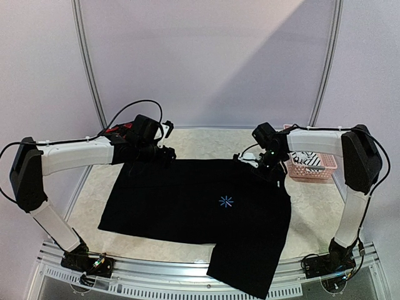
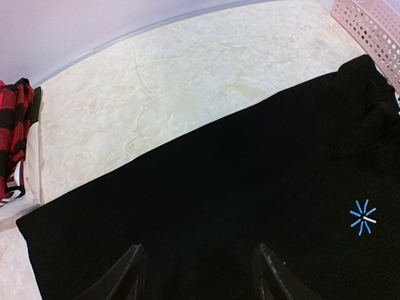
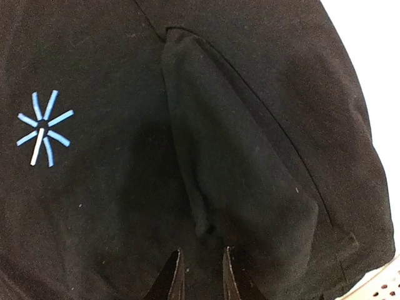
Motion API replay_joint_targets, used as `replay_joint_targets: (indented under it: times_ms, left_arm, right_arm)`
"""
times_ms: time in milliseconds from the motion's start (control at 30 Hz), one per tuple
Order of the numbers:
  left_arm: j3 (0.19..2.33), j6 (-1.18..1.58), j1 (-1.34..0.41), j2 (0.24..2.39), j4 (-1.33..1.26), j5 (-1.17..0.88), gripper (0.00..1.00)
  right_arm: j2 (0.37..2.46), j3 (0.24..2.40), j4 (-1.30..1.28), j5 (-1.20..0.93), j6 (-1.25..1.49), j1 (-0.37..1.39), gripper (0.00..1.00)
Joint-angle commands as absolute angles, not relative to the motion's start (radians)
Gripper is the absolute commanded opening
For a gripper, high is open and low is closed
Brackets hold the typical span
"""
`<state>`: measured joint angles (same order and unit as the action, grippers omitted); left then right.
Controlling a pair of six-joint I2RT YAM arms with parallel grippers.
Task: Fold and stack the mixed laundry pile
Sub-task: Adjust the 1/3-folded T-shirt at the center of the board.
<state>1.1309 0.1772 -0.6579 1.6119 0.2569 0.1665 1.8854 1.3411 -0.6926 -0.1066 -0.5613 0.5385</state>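
A large black T-shirt (image 1: 187,206) with a small blue star mark (image 1: 225,200) lies spread flat on the table, one part hanging over the near edge. My left gripper (image 1: 164,153) is at its far left corner; in the left wrist view it (image 2: 201,275) is part open well above the black cloth (image 2: 206,187). My right gripper (image 1: 270,164) is at the far right corner; its jaws (image 3: 200,275) stand narrowly apart on a raised fold of the shirt (image 3: 219,156). A red-and-black plaid piece (image 2: 15,131) lies far left. A striped piece (image 1: 310,162) lies in the basket.
A pink perforated basket (image 1: 325,172) stands at the far right, beside the right arm, and shows in the left wrist view (image 2: 369,25). The plaid piece (image 1: 119,130) lies behind the left wrist. The table top is cream marble (image 2: 187,81).
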Motion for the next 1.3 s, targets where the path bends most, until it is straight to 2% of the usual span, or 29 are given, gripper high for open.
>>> replay_joint_targets:
  times_ms: [0,600,700,967,1267]
  left_arm:
    - [1.158,0.176,-0.653,1.613,0.278,0.153,0.6]
    - [1.169,0.173,-0.652,1.617,0.292,0.144,0.6]
    - [1.169,0.173,-0.652,1.617,0.293,0.143,0.6]
    - [1.17,0.172,-0.652,1.614,0.294,0.143,0.6]
    - [1.172,0.169,-0.652,1.61,0.295,0.143,0.6]
  right_arm:
    - [1.939,1.389,-0.695,-0.106,-0.584,0.54,0.22]
    - [2.041,1.418,-0.699,-0.09,-0.575,0.546,0.28]
    - [2.045,1.419,-0.692,-0.082,-0.572,0.546,0.23]
    - [2.014,1.42,-0.695,-0.071,-0.551,0.548,0.0]
    - [1.884,1.398,-0.791,-0.077,-0.521,0.616,0.0]
